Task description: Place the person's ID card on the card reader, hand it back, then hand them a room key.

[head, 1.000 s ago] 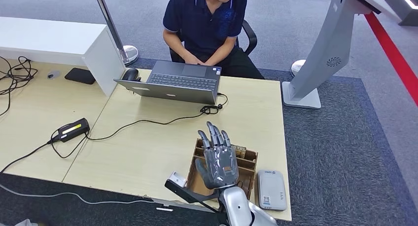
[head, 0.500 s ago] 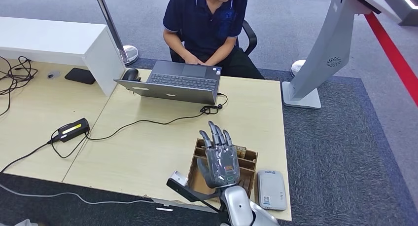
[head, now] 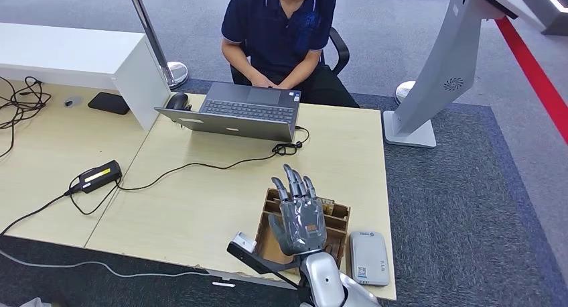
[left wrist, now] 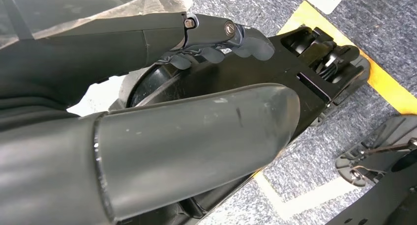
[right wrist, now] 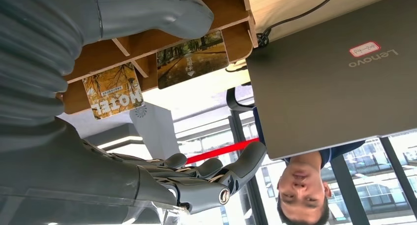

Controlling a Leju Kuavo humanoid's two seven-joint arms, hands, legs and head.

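My right hand point(head: 299, 213) hovers over the wooden card tray point(head: 338, 221) near the table's front edge, fingers straight and apart, holding nothing. The right wrist view shows the hand point(right wrist: 196, 178) and, in the tray's slots, two room key cards: one printed "Hotel" point(right wrist: 113, 90) and one with a park photo point(right wrist: 192, 60). The grey card reader point(head: 369, 257) lies just right of the tray. My left hand point(left wrist: 216, 43) hangs beside my body above the floor, its fingers nearly straight and nothing in them. A person point(head: 281, 32) sits across the table behind a laptop point(head: 241, 111).
A black cable point(head: 201, 165) runs from the laptop across the table to a power brick point(head: 99, 176). A mouse point(head: 177, 101) lies left of the laptop, and a white partition point(head: 137, 79) stands further left. A grey kiosk stand point(head: 439, 72) rises past the table's right edge.
My right hand has drifted slightly to the right over the tray. Nothing else has moved.
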